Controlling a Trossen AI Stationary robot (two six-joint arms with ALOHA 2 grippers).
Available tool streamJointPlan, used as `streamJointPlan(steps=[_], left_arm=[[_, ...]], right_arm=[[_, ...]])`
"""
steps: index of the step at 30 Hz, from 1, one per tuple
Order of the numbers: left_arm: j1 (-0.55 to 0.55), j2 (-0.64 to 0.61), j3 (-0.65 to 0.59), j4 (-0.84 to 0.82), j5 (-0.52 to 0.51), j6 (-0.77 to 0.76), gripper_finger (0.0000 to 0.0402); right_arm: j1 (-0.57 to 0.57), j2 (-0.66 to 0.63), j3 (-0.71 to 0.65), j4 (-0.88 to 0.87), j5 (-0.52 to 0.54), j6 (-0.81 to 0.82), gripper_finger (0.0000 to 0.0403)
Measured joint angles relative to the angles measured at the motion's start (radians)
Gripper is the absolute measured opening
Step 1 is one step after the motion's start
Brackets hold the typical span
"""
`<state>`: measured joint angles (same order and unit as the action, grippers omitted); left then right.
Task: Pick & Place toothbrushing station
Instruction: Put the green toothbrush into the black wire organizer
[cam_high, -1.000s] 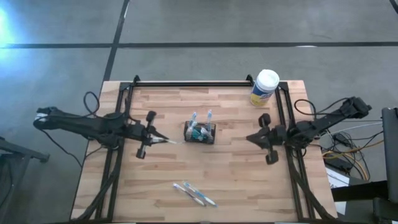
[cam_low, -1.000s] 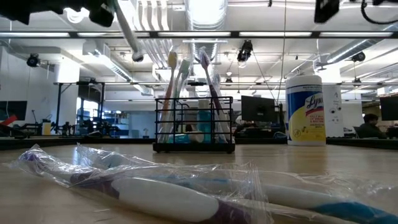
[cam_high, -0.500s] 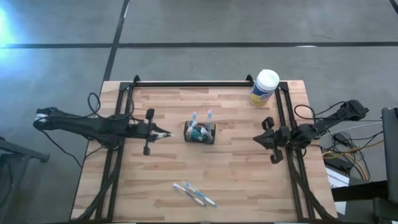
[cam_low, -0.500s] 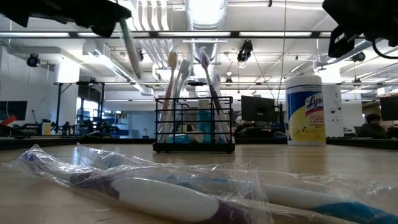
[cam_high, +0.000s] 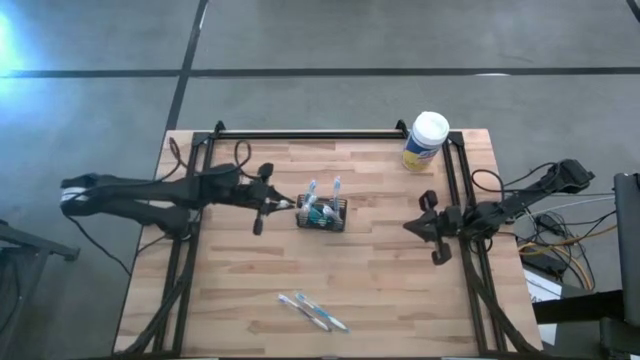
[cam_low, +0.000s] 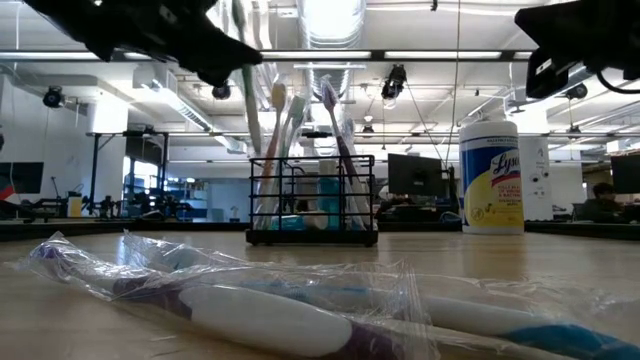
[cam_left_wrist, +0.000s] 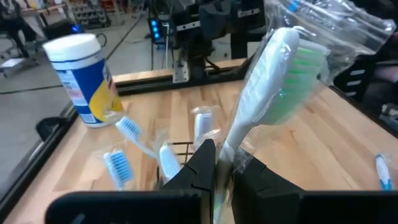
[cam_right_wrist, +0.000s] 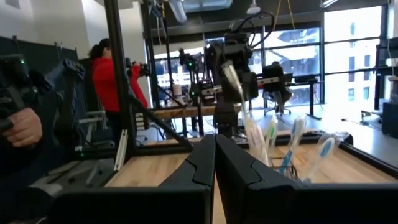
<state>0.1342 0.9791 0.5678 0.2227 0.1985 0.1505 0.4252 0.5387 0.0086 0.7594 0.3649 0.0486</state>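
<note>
1. Nearest the table-level camera, two wrapped toothbrushes (cam_low: 300, 310) are lying on the wooden tabletop (cam_high: 380, 270) near its front edge, well apart from everything else and not being touched.
2. Mid-table, the toothbrushing station (cam_high: 321, 213) is standing upright, already carrying several brushes (cam_low: 290, 120) that are leaning out above its wire rim.
3. Just beside the holder, on the left arm's side, the left hand (cam_high: 284, 206) is hovering above the tabletop with its fingers (cam_left_wrist: 202, 163) pinching narrow on a green-bristled toothbrush (cam_left_wrist: 273, 87) wrapped in clear plastic, its head pointing up and away from the wrist.
4. Over by the table's right edge, the right hand (cam_high: 412, 226) is waiting well apart from the holder, fingers pressed together and holding nothing.
5. At the far right corner, a white-lidded canister (cam_high: 426, 140) is standing clear of the work.
6. Risks, as I judge them:
   - The slick wrapper may be letting the brush slip or twist in so slim a pinch.
   - The loose plastic could be snagging on the wire mesh or on the brushes already inside.
   - A low or sideways approach could be nudging the light holder and tipping it.
   - The crowded brushes may be blocking the free slot.
</note>
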Motion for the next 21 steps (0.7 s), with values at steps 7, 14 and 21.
streamJointPlan(steps=[7,14,21], left_arm=[[0.017,0.123,0.025,0.048,0.027,-0.001,0.0022],[0.049,0.224,0.047,0.050,0.018,-0.022,0.0022],[0.077,0.318,0.048,0.060,0.014,-0.022,0.0022]], right_arm=[[0.000,0.059,0.000,0.003,-0.002,0.005,0.0008],[0.000,0.099,0.000,0.008,-0.002,0.049,0.0008],[0.000,0.104,0.000,0.021,-0.002,0.057,0.0008]])
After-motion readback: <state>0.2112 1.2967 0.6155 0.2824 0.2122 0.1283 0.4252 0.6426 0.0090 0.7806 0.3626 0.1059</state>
